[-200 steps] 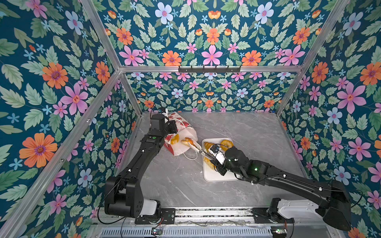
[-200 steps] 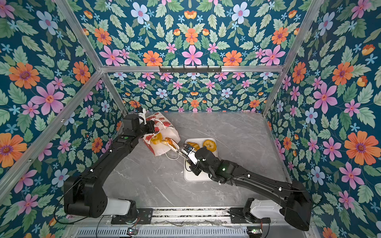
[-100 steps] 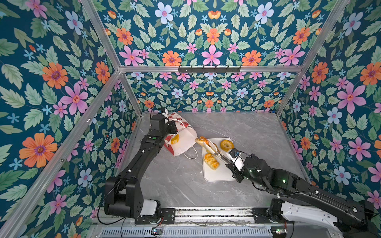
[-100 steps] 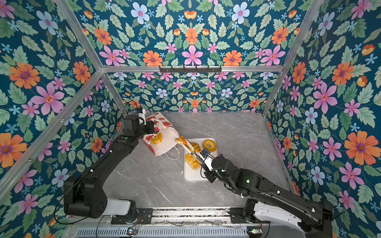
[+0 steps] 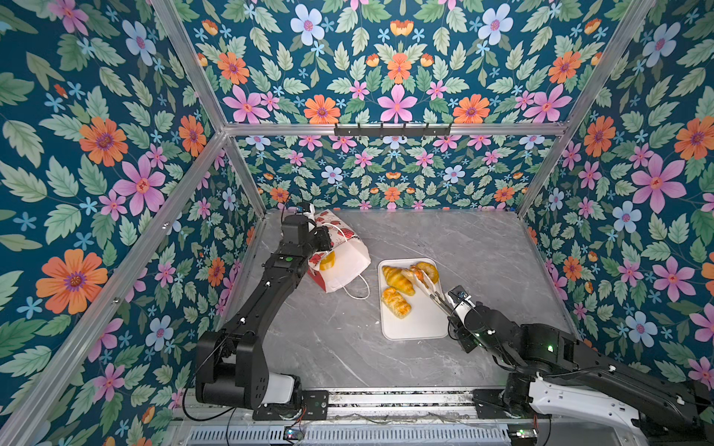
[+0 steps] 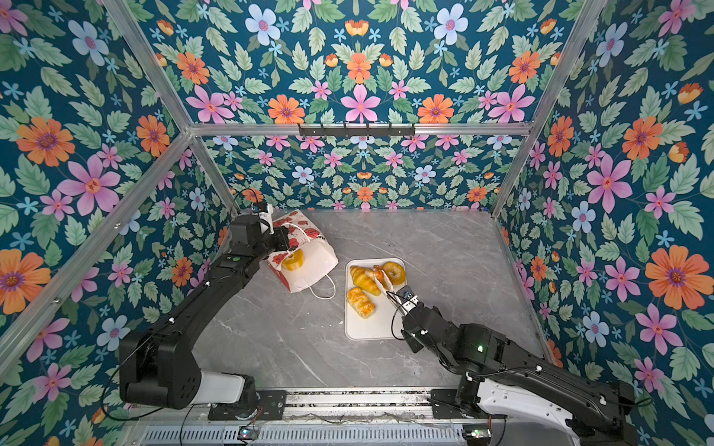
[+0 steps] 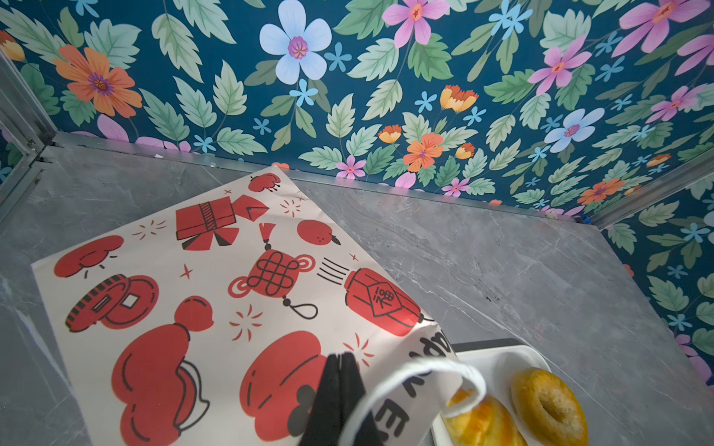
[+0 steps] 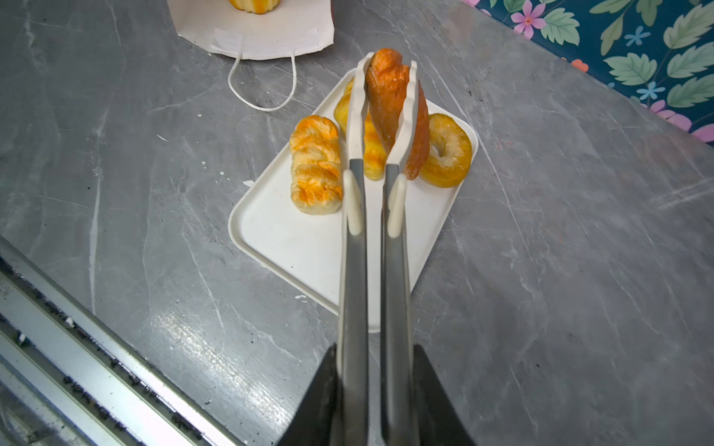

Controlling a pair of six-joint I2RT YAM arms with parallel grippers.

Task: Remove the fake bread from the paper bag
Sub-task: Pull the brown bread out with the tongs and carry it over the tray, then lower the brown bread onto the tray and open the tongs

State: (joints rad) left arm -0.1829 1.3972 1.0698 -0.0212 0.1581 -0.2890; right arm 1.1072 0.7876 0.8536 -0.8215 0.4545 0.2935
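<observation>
The paper bag [image 5: 345, 270] [image 6: 315, 268] lies on its side at the back left, mouth toward the tray; its red-printed side fills the left wrist view [image 7: 193, 289]. My left gripper [image 5: 322, 241] [image 7: 340, 359] is shut on the bag's rim by the cord handle. One yellow fake bread piece [image 5: 327, 261] [image 6: 292, 259] sits inside the mouth. My right gripper [image 5: 448, 305] [image 8: 373, 347] is shut on grey-and-white tongs [image 8: 353, 270], which pinch the orange-brown triangular piece [image 8: 386, 100] [image 5: 416, 273] over the tray's far end.
A flat white tray [image 5: 417, 328] [image 6: 371, 330] [image 8: 293, 247] carries two croissants [image 5: 398, 280] [image 5: 396, 303] and a bagel [image 5: 429, 270] [image 8: 448, 150]. A loose cord handle [image 8: 262, 92] lies between bag and tray. Floral walls enclose the grey table.
The right arm drew back to the right, carrying the tongs and the orange-brown piece from the bag's mouth to over the tray. The left arm and bag stayed put.
</observation>
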